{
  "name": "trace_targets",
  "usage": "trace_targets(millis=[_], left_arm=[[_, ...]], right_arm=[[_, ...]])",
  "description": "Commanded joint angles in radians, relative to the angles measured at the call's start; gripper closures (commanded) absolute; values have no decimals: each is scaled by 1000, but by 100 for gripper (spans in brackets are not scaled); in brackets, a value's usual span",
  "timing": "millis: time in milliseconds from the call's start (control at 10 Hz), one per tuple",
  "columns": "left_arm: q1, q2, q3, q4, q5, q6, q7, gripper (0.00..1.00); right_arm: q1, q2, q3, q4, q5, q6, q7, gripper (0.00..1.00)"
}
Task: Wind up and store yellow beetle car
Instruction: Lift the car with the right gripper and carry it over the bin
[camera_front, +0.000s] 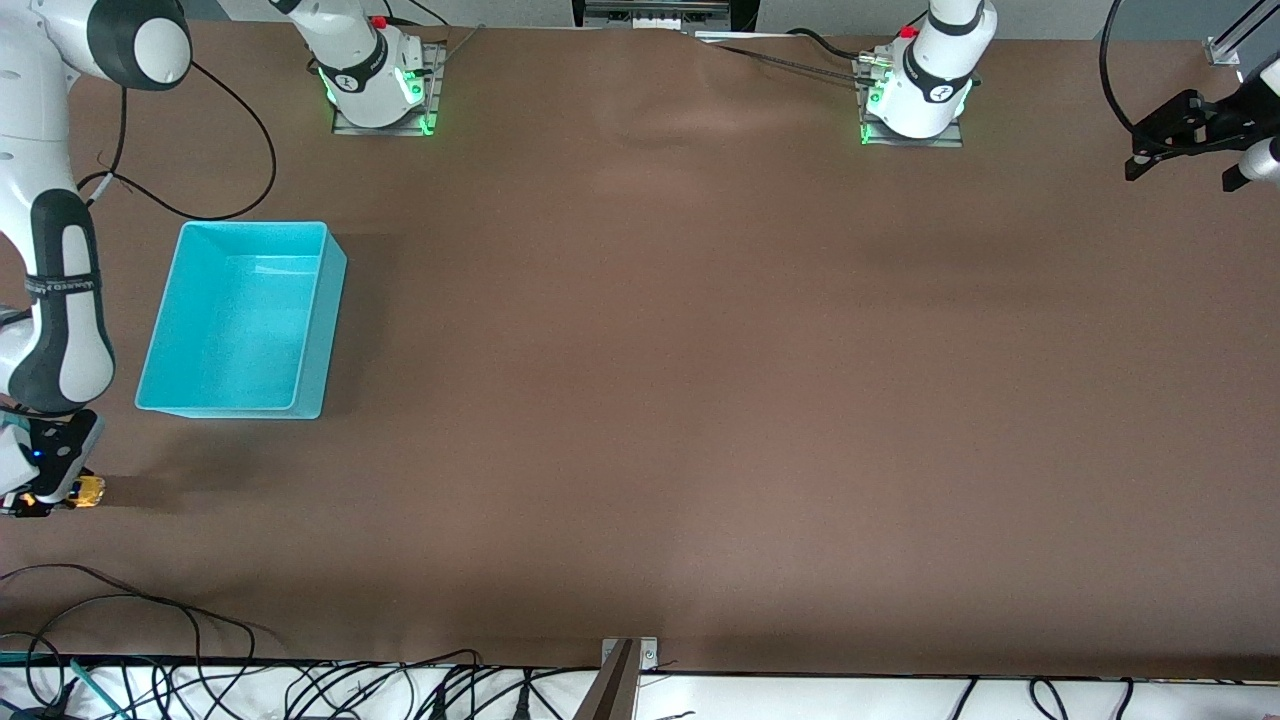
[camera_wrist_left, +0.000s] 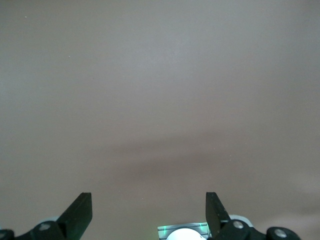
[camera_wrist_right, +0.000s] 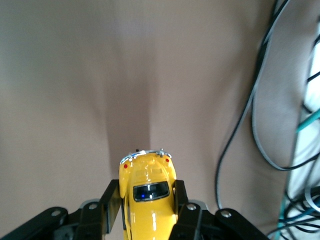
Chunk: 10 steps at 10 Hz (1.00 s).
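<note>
The yellow beetle car (camera_wrist_right: 148, 190) is small and rounded with a dark window. It sits between the black fingers (camera_wrist_right: 114, 200) of my right gripper (camera_wrist_right: 147, 202), which is shut on its sides. In the front view the car (camera_front: 88, 490) shows at the right arm's end of the table, nearer to the front camera than the turquoise bin (camera_front: 240, 318), with my right gripper (camera_front: 50, 492) low at the table. My left gripper (camera_wrist_left: 149, 212) is open and empty, held high above bare table; it is at the upper right of the front view.
The turquoise bin is open-topped and empty. Black cables (camera_front: 150, 620) lie on the table near the front edge, close to the car, and show in the right wrist view (camera_wrist_right: 250, 115). The left arm's base (camera_front: 925, 80) and right arm's base (camera_front: 375, 75) stand at the back.
</note>
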Motion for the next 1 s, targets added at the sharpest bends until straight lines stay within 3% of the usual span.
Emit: trace_targets(millis=[0, 299, 499, 698, 897], left_arm=[[-10, 13, -28, 38, -17, -32, -15, 0], [-9, 13, -56, 43, -14, -37, -12, 0], [-9, 13, -68, 58, -11, -37, -12, 0], [0, 13, -57, 60, -8, -40, -7, 0], [2, 14, -57, 64, -8, -40, -7, 0]], right_arm=[[49, -114, -4, -21, -13, -155, 62, 100], [146, -258, -5, -88, -73, -362, 254, 100], [215, -401, -4, -281, -101, -422, 415, 100], [269, -533, 2, -512, -102, -393, 579, 100], [342, -633, 2, -675, -108, -384, 754, 100]])
